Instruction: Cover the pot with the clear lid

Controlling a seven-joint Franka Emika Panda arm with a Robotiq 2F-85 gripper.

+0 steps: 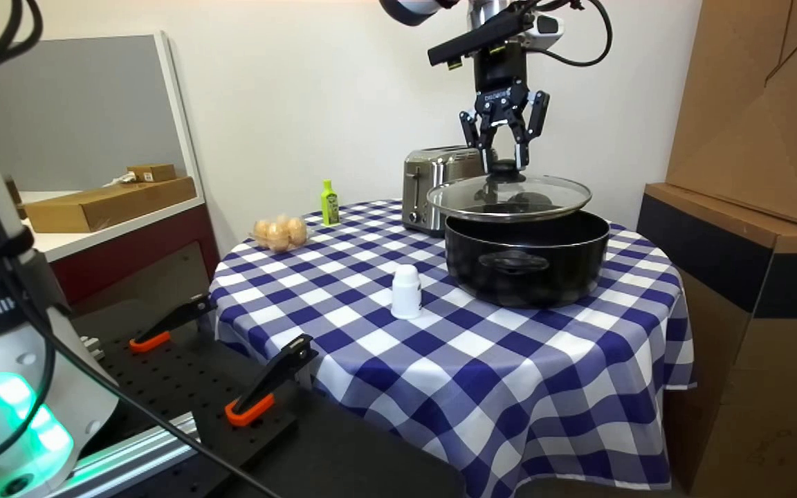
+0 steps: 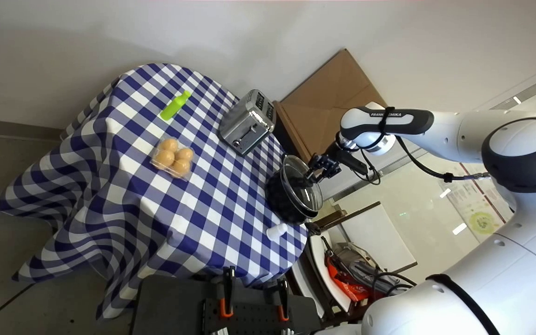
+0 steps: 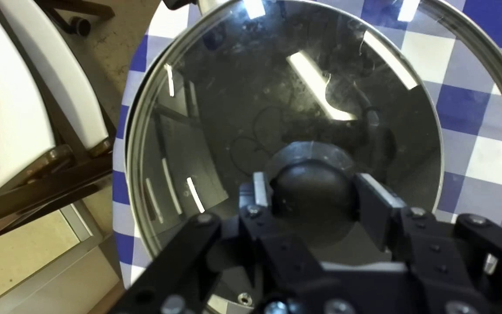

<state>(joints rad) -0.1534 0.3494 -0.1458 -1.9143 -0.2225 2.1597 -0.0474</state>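
Observation:
The black pot (image 1: 530,270) stands on the checked tablecloth; it also shows in an exterior view (image 2: 278,200). The clear lid (image 1: 509,200), with a thin metal rim and dark knob, hangs roughly level just above the pot, shifted toward the toaster. It also shows in an exterior view (image 2: 303,191) and in the wrist view (image 3: 277,100), where the pot's rim (image 3: 435,111) shows through the glass. The lid reaches past that rim over the cloth. My gripper (image 1: 505,160) is shut on the lid's knob; its fingers (image 3: 316,192) flank it. The pot's inside is partly hidden.
A steel toaster (image 1: 433,187) stands close behind the pot. A white shaker (image 1: 407,294) stands near the pot's side. Eggs in a clear pack (image 1: 279,233) and a green bottle (image 1: 329,204) are farther off. Large cardboard boxes (image 1: 751,104) stand beside the table.

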